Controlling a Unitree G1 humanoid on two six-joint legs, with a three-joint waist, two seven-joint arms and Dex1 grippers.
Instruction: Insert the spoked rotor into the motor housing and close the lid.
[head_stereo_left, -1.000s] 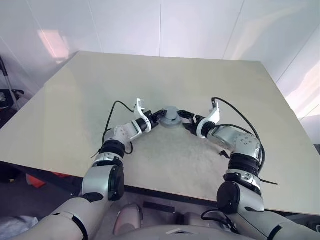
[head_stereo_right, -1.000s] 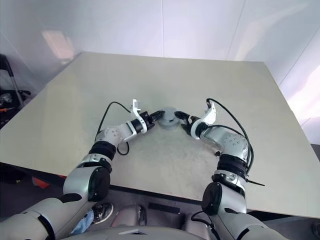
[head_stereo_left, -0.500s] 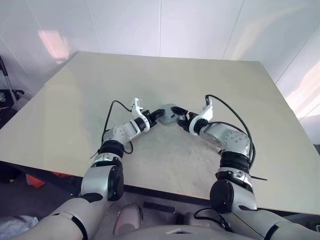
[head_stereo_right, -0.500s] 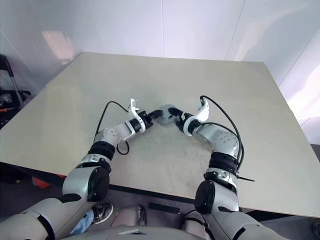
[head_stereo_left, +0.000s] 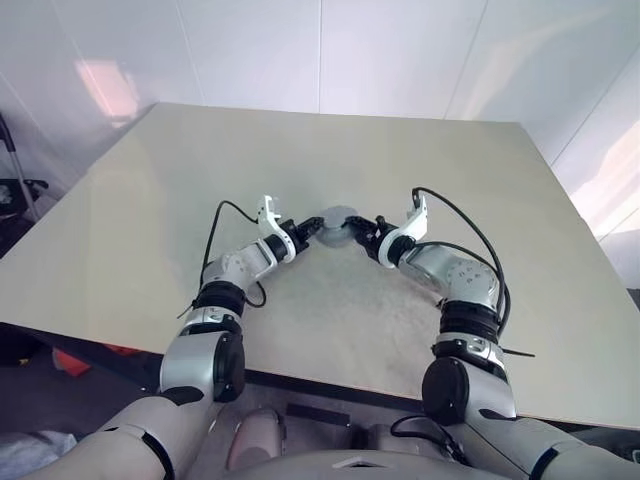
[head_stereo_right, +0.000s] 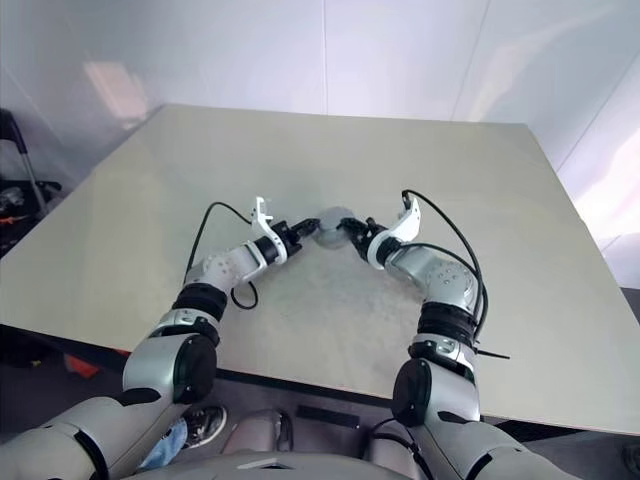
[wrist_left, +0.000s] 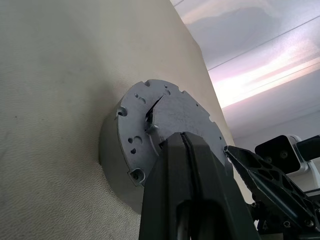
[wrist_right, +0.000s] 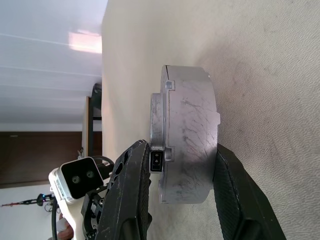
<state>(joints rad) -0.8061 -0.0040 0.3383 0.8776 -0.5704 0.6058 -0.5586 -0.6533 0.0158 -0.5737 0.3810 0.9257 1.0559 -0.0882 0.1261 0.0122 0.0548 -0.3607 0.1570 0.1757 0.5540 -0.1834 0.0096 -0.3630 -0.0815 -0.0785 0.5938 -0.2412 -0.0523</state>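
The lid sits on the motor housing. The clenched left hand presses it. The right hand straddles the housing, grip uncertain; squeeze squarely.

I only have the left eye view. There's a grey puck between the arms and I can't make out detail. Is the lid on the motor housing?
Observer: Yes. In the left wrist view the lid lies flat on top and covers the inside.
Operator: Left jaws?
Observer: The left gripper has its jaws shut, with the tip over the lid. I can't tell whether it touches.
Operator: Right?
Observer: In the right wrist view the right gripper has its jaws apart. The motor housing sits side-on between them, resting on the table.
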